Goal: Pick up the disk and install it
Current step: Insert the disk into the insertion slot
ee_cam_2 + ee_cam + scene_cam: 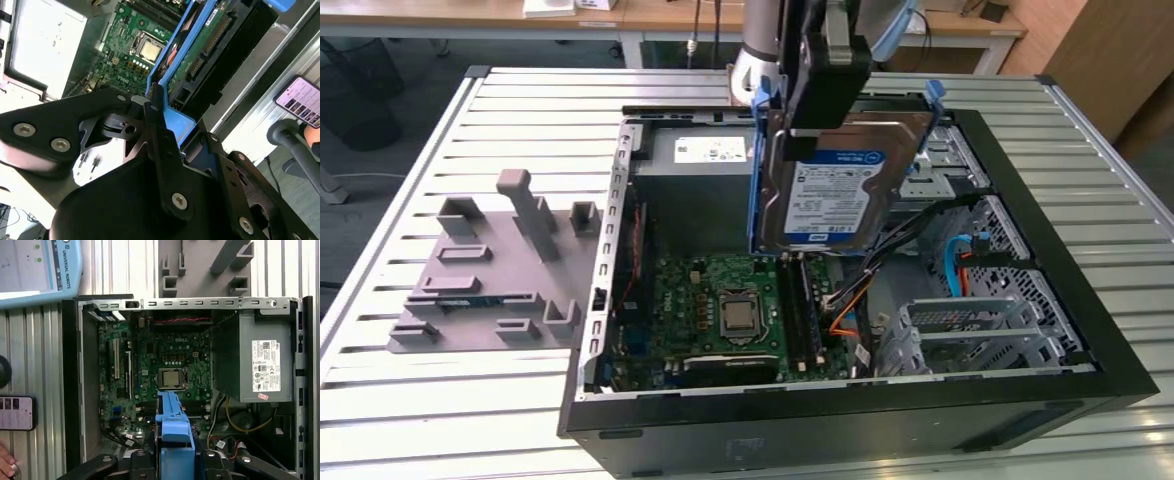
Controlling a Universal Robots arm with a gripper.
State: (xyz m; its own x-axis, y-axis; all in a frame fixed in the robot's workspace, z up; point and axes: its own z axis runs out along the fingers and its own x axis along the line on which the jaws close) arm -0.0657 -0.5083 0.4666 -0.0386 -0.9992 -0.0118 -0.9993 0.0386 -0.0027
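The open computer case (854,425) is sitting on the slatted table (440,410), with the fixture plate (494,290) lying just beside it on the exterior view's left. The disk (834,200) is hanging upright in the gripper (807,125) above the case, over the motherboard (720,300) inside. The power supply (694,160) is sitting farther back.

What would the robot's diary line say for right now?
pincer: shut on disk | disk: held upright over open computer case | install: not yet seated in case
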